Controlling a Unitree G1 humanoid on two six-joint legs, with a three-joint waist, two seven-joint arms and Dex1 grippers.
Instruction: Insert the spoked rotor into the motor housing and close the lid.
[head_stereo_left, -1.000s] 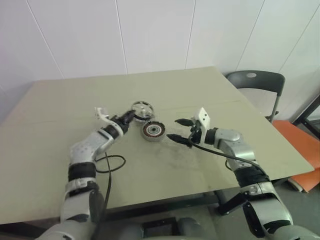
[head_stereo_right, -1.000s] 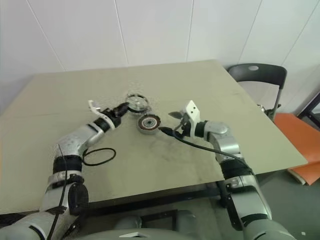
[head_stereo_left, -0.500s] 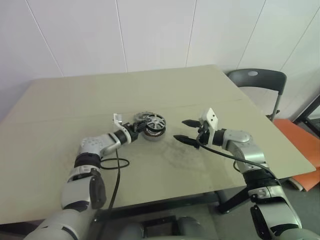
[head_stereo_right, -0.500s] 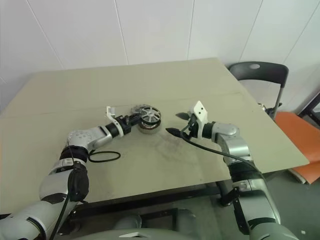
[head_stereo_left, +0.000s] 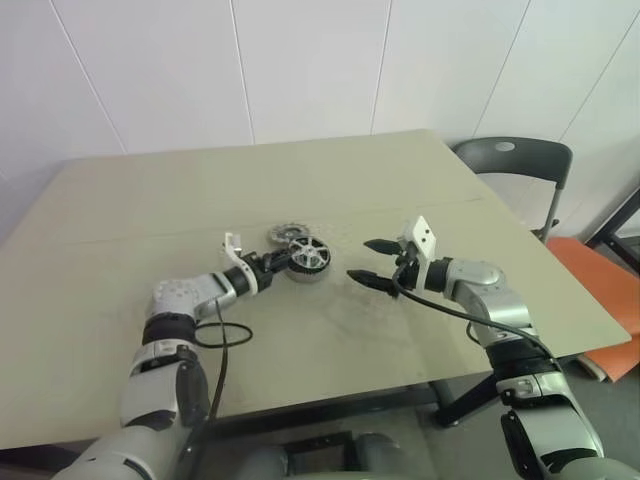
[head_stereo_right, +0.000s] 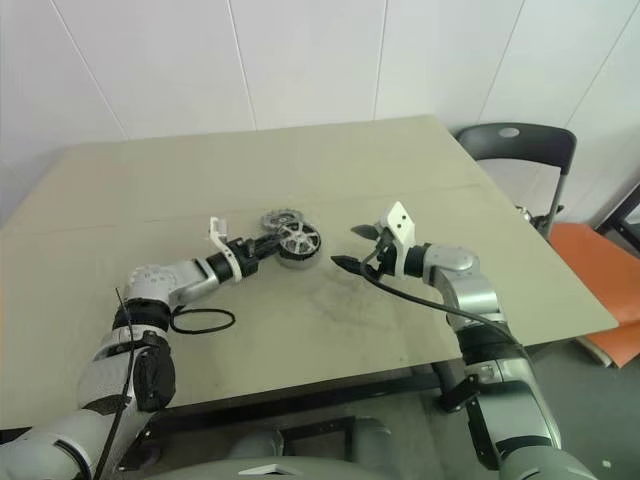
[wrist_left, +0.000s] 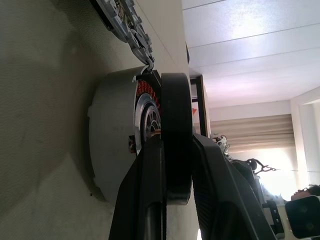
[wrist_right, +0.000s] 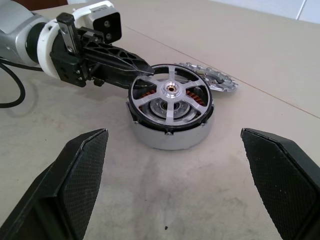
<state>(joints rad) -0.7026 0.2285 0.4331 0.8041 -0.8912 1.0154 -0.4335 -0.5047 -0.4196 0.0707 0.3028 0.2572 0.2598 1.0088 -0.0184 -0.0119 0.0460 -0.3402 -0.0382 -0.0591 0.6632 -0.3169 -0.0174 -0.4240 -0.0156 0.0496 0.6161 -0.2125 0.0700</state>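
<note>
The motor housing (wrist_right: 169, 134), a short silvery can, stands mid-table. On its open top lies the spoked rotor (wrist_right: 170, 91), slightly tilted, with copper windings showing through the gaps between its spokes. My left gripper (head_stereo_left: 286, 259) comes in from the left and is shut on the rotor's dark rim (wrist_left: 176, 150). My right gripper (head_stereo_left: 360, 260) hovers just right of the housing, open and holding nothing. The lid (head_stereo_left: 285, 234), a flat silvery disc with a notched edge, lies on the table right behind the housing.
A black cable loop (head_stereo_left: 222, 333) lies on the tan table (head_stereo_left: 330, 340) by my left forearm. A dark chair (head_stereo_left: 512, 165) stands past the table's right corner, with an orange seat (head_stereo_left: 600, 285) further right. White wall panels rise behind.
My left gripper has carried the rotor from behind the housing down onto its top. The right gripper stayed where it was, open. The head view has shifted a little.
</note>
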